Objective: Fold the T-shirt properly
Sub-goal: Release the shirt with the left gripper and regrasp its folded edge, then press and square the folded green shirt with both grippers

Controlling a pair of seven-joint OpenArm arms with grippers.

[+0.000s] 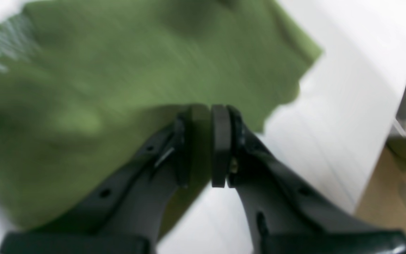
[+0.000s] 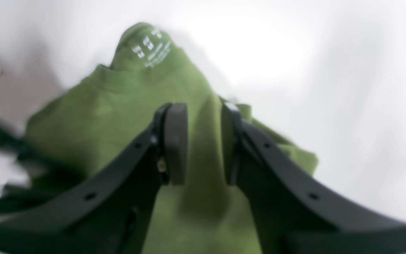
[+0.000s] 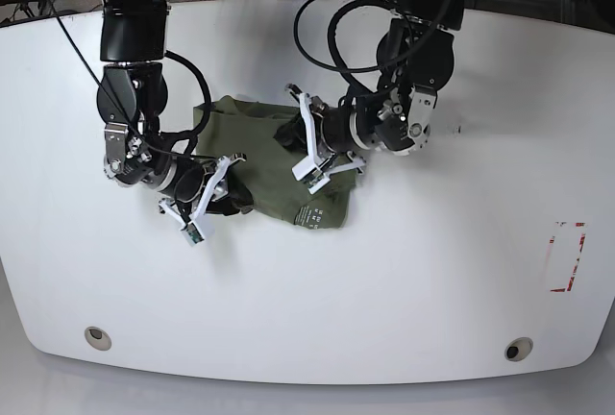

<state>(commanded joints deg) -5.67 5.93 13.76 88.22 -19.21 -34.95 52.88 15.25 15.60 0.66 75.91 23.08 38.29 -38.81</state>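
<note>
The olive-green T-shirt (image 3: 274, 151) lies bunched in a crumpled heap at the middle of the white table (image 3: 432, 271), its printed neck label (image 3: 309, 215) facing up near the front hem. In the left wrist view, my left gripper (image 1: 201, 113) is shut on a strip of the T-shirt (image 1: 118, 70), at the heap's right side (image 3: 309, 151). My right gripper (image 2: 204, 109) pinches a raised ridge of the T-shirt (image 2: 118, 116) below the label (image 2: 152, 47), at the heap's left front corner (image 3: 207, 204). Both wrist views are blurred.
The table's edge (image 1: 375, 169) runs close on the right of the left wrist view, with floor beyond it. A red outline mark (image 3: 565, 256) sits on the table's far right. Black cables (image 3: 327, 31) loop over the back of the table.
</note>
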